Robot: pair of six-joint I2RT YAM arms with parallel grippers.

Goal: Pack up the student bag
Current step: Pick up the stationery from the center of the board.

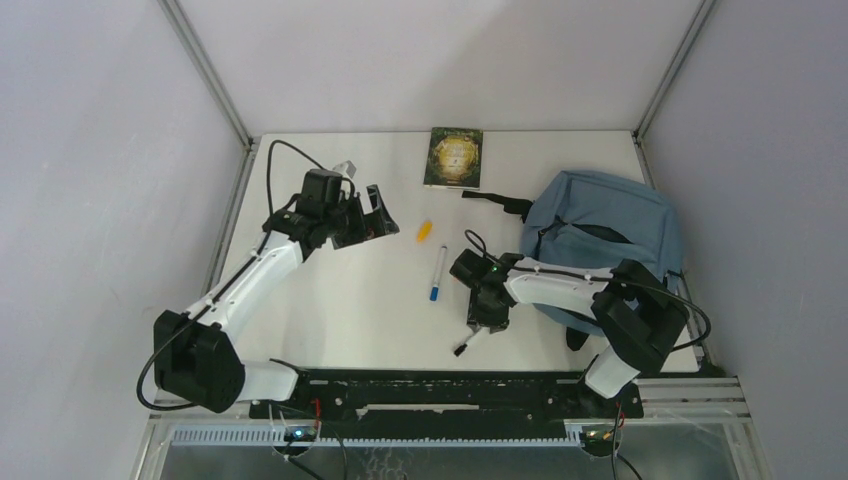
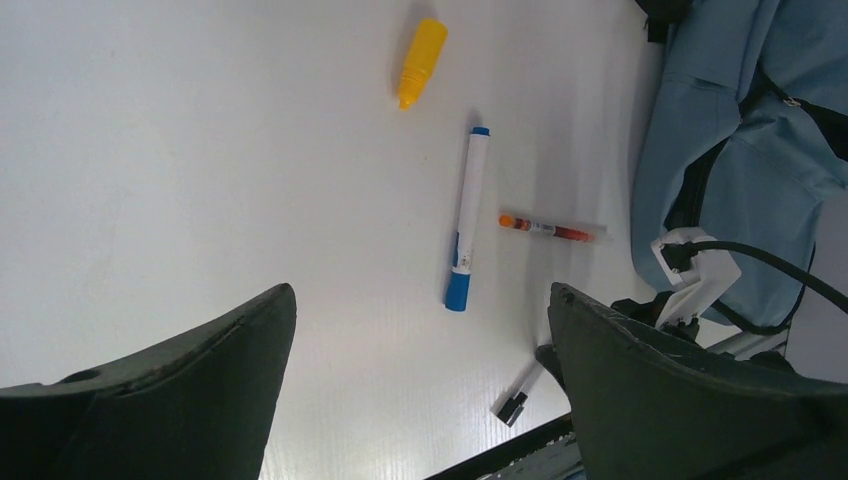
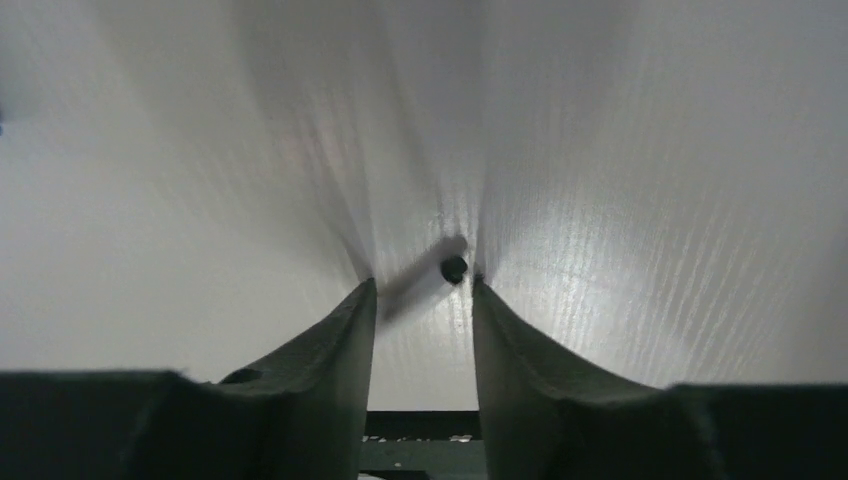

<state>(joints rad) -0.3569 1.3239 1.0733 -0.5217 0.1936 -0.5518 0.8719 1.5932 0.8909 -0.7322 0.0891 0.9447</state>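
Note:
The blue-grey student bag (image 1: pixel 610 230) lies at the right of the table, its black zip part open; it also shows in the left wrist view (image 2: pixel 740 150). My right gripper (image 1: pixel 483 322) points down at the table beside the bag, over a thin pen with a black cap (image 1: pixel 466 345). In the right wrist view its fingertips (image 3: pixel 424 285) stand a narrow gap apart, with the pen's dark end (image 3: pixel 453 268) between them, not clamped. My left gripper (image 1: pixel 378 212) is wide open and empty (image 2: pixel 420 295), held above the table's left half.
A blue-capped white marker (image 1: pixel 438 272) and a yellow bottle-like item (image 1: pixel 424 231) lie mid-table. A dark green book (image 1: pixel 455 157) lies at the back. A clear pen with an orange end (image 2: pixel 553 229) lies near the bag. The black rail (image 1: pixel 440 385) runs along the near edge.

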